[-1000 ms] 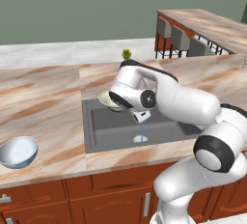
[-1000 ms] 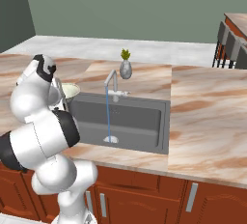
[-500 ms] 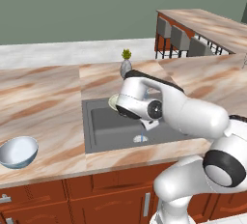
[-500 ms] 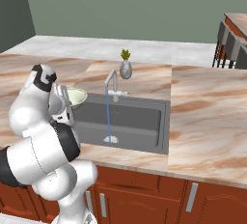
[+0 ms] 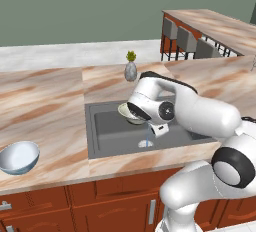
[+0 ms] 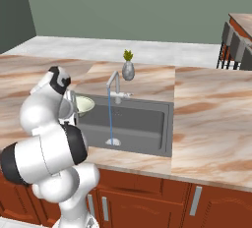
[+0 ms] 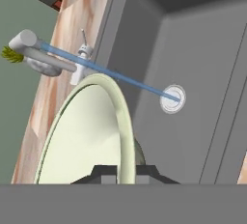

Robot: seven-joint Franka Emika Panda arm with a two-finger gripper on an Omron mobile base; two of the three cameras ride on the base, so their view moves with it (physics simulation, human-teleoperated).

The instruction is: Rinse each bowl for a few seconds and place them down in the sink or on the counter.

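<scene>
In the hand view, the end effector [image 7: 126,174] sits closest, its two dark fingertips pinched onto the rim of the pale cream-green bowl [image 7: 82,141], one tip inside the rim and one outside. The bowl stands on edge before the camera, its hollow facing left in that view.

Just beyond the bowl's upper rim, a thin blue stream of water [image 7: 111,76] runs from the silver faucet [image 7: 38,54] to the round drain [image 7: 172,98]. In this view the stream passes just past the rim; whether it touches the bowl cannot be told.

The left base view shows what the hand view cannot: the cream-green bowl [image 5: 129,113] is held up over the back left part of the dark grey sink [image 5: 107,131], with the white arm bent over the basin and hiding the faucet. The drain [image 5: 146,143] lies below and in front of the end effector.

The right base view shows the faucet [image 6: 114,81] clear of the arm, with the stream falling straight to the drain, and the bowl [image 6: 82,104] near the sink's left edge, well left of the stream.

Beyond the end effector, the sink floor is bare toward the right wall. Far to its left, near the front edge of the marble desk [image 5: 45,111], rests the pale blue-white bowl [image 5: 19,157]. Behind the sink stands a small grey vase with a plant [image 5: 130,69].
</scene>
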